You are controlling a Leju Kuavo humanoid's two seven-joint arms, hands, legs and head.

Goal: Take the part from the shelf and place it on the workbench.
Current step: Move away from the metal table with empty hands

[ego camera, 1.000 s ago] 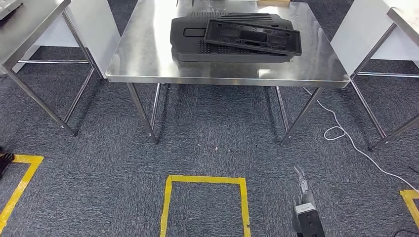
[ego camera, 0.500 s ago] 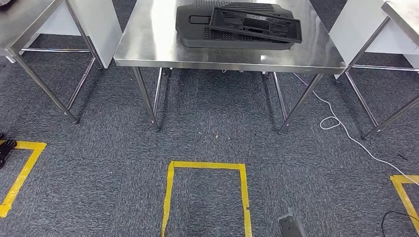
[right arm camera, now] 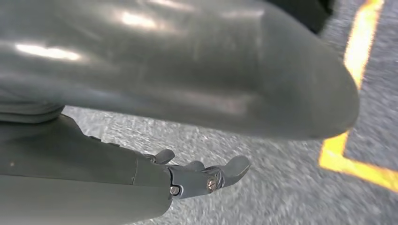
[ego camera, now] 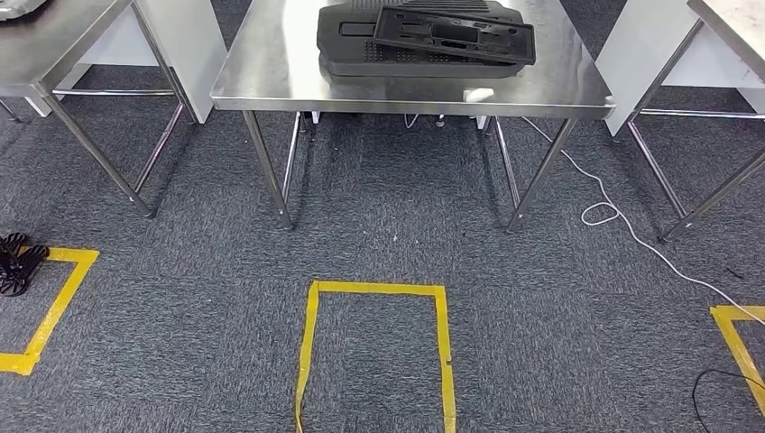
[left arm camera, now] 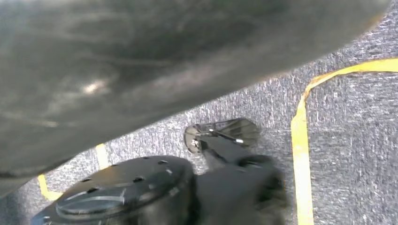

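A stack of black plastic parts (ego camera: pixel 361 41) lies on the steel workbench (ego camera: pixel 271 86) at the top of the head view. On top of the stack rests a flat black frame part (ego camera: pixel 456 32), slightly askew. In the right wrist view my right hand (right arm camera: pixel 202 176) hangs over the grey carpet with its fingers stretched out and nothing in them. In the left wrist view my left hand (left arm camera: pixel 141 61) shows below a blurred grey mass close to the lens. I cannot tell how its fingers lie.
A second steel table (ego camera: pixel 54 41) stands at the left and a third (ego camera: pixel 731 27) at the right. A white cable (ego camera: pixel 622 225) trails over the carpet by the workbench's right legs. Yellow tape squares (ego camera: pixel 374 289) mark the floor. A black object (ego camera: pixel 16 262) lies at the left.
The whole picture has shifted: the workbench sits higher in the frame and more floor shows below. My right arm has dropped out of the bottom of the head view.
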